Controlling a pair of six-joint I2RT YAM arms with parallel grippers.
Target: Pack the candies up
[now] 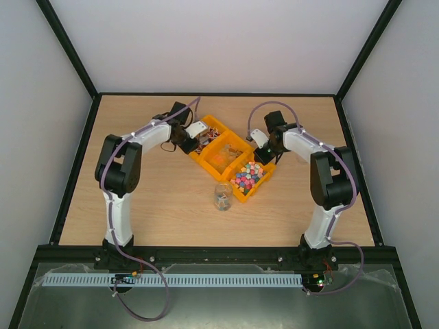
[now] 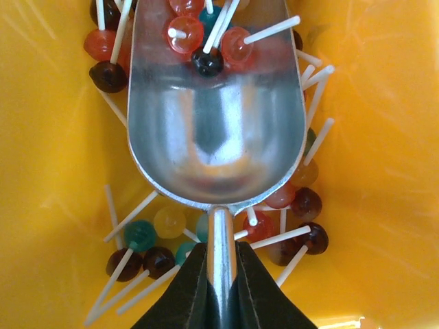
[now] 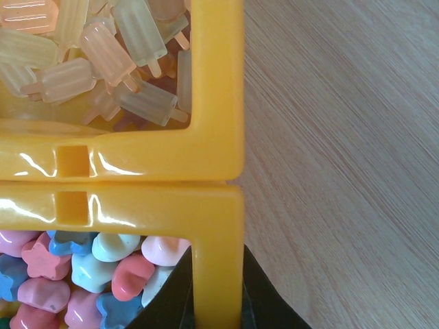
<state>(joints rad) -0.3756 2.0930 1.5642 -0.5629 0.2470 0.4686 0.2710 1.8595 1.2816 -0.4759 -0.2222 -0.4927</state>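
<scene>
Candies [image 1: 249, 176] heaped pink, blue, yellow and green in the nearest of three yellow bins, set in a slanting row mid-table. Up close from the right wrist: pastel stars and hearts, packed against the wall of the candy bin [image 3: 137, 205]. Right gripper [image 3: 217, 264] pinched onto that wall, one dark finger inside by the sweets, the other outside over the bare wooden table [image 3: 343, 171]. Touching wall to wall, the middle bin [image 3: 137, 154], full of pale popsicle sweets [image 3: 110, 58]. Just beside the candy bin's near corner, standing upright, a clear cup [image 1: 223, 197] with a few small coloured pieces inside.

Over on the other side, left gripper [image 2: 221, 250] clamped tight on the thin handle of a silver scoop [image 2: 216, 130]. Bowl down in the far bin [image 2: 55, 137], pointing away from the fingers. Lollipops [image 2: 185, 34] all round it, red, dark, teal and yellow, white sticks every which way. A few red ones and a dark one lying at the front of the bowl.
</scene>
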